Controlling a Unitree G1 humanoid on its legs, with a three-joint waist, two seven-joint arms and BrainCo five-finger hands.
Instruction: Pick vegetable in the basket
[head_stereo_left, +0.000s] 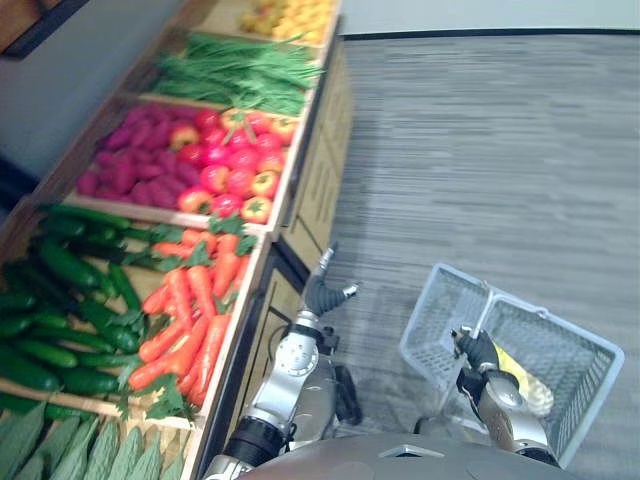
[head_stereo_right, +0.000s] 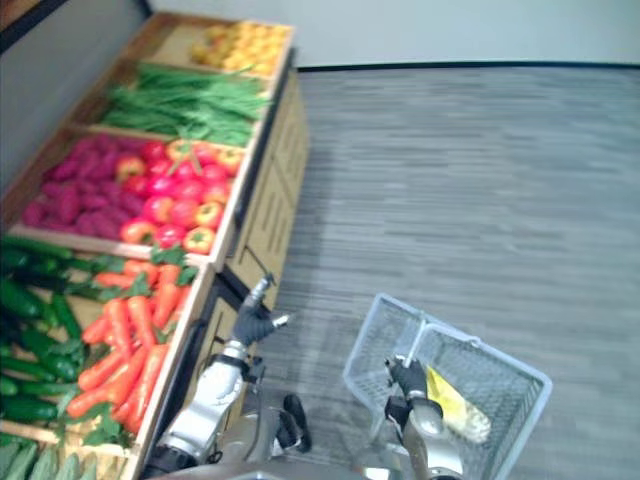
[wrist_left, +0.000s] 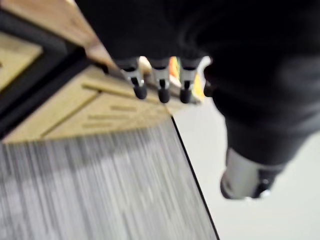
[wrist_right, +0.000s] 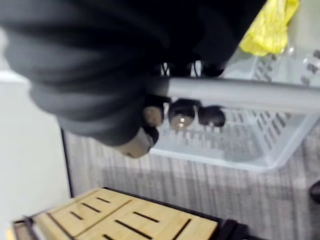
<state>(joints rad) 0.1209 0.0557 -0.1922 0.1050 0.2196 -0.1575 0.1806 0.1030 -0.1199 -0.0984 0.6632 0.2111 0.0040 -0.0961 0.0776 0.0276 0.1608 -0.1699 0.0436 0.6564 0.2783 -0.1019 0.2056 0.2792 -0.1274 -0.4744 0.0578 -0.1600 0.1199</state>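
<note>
Fingers (wrist_right: 182, 115) of the right hand (head_stereo_left: 478, 352) are curled tight round the grey handle (wrist_right: 250, 95) of the pale mesh basket (head_stereo_left: 440, 315), with grey striped floor (head_stereo_left: 480, 150) under it. 1 yellow vegetable (head_stereo_left: 515, 372) lies inside the basket, just past that hand. Left hand (head_stereo_left: 325, 292) is empty, fingers loose and spread, raised just beside the front edge of the wooden counter (head_stereo_left: 320, 190), near the carrots (head_stereo_left: 190, 310) but not touching them. Counter bins outward from there: cucumbers (head_stereo_left: 60, 300) beside the carrots, next red and yellowish tomatoes (head_stereo_left: 235, 160) with purple vegetables (head_stereo_left: 125, 165), then green beans (head_stereo_left: 240, 70).
</note>
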